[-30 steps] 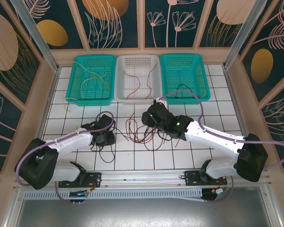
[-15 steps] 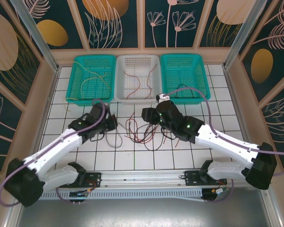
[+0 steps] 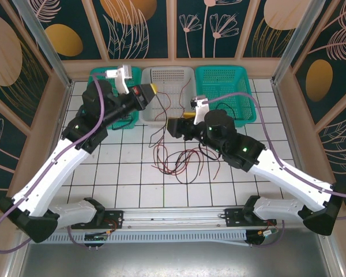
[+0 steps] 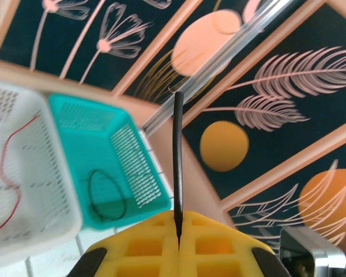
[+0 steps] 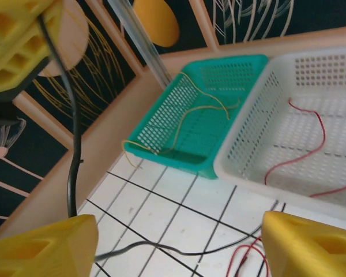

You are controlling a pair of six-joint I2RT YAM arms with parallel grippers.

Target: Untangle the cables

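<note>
From the left wrist I see my left gripper (image 4: 179, 229) clenched on a black cable (image 4: 177, 150), too fine to read overhead, while the right wrist shows my right gripper (image 5: 176, 238) released.

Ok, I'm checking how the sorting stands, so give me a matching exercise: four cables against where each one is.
Cables:
1. thin yellow cable
2. loose red cable tangle
3. thin black cable loop
4. straight black cable stretch

Places:
A. between the yellow fingers of the left gripper
B. on the white tiled table
C. in the right teal plastic basket
D. in the left teal plastic basket

Pairs: 1-D, 2-B, 3-C, 4-A
</note>
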